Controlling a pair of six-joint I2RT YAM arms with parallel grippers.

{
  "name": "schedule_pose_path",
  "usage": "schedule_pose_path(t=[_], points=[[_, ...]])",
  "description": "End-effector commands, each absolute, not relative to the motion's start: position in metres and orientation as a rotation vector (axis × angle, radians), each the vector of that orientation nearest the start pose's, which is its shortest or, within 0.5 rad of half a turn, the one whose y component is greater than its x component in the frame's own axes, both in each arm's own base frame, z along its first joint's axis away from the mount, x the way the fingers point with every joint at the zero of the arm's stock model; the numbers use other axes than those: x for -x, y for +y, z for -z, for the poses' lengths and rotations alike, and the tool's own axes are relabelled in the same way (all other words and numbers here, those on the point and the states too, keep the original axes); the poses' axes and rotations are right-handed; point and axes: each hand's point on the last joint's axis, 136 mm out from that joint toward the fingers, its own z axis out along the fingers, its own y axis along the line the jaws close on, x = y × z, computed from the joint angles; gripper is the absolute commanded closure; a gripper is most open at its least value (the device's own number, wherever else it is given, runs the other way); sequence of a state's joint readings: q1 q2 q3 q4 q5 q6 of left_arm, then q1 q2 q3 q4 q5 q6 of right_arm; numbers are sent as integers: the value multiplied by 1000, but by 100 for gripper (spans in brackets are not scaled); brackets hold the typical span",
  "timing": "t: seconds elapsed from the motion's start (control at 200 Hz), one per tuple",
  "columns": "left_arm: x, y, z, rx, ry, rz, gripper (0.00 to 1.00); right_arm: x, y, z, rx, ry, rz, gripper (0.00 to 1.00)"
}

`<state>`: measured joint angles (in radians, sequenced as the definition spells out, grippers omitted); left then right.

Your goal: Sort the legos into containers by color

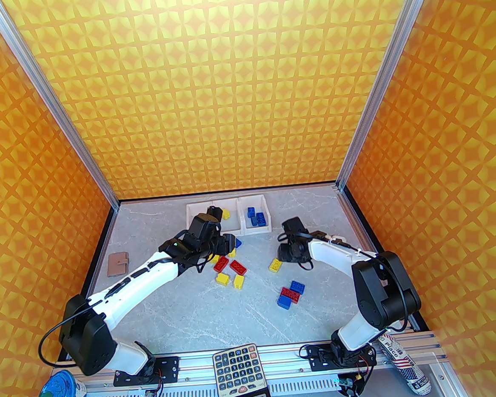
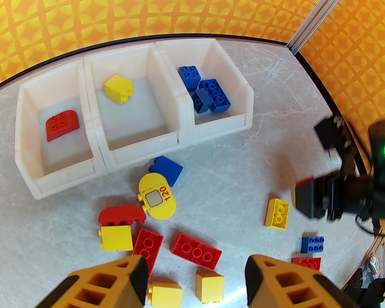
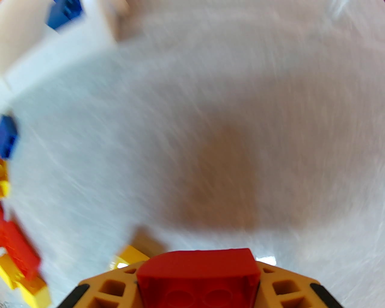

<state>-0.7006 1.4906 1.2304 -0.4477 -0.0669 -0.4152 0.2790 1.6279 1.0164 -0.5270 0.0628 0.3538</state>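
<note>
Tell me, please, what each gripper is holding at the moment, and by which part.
The right gripper clamps a red plastic building brick by its two opposite side faces, one finger on each. The left gripper stands open, holding nothing.

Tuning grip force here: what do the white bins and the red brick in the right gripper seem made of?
The white bins look like moulded plastic, slightly translucent, smooth with soft sheen. The red brick seems hard glossy plastic, with moulded round sockets.
</note>
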Motion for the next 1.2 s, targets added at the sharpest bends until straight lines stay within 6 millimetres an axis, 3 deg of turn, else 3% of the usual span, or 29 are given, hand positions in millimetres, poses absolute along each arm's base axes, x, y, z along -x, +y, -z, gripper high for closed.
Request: schedule_pose_path(t=[0.0, 0.435, 0.9, 1.055, 1.19], points=[[-335, -264, -217, -277, 2308, 499, 42, -375, 102, -75, -72, 2701, -144, 52], [-324, -252, -210, -241, 2324, 492, 42, -447, 139, -137, -10, 2549, -294, 53], [-312, -241, -203, -215, 2351, 481, 42, -532, 182, -147, 10, 2478, -412, 53], [-309, -236, -207, -211, 2342, 474, 42, -543, 196, -146, 27, 2483, -457, 53], [-308, -233, -209, -205, 2336, 461, 42, -543, 224, -153, 107, 2461, -487, 52]])
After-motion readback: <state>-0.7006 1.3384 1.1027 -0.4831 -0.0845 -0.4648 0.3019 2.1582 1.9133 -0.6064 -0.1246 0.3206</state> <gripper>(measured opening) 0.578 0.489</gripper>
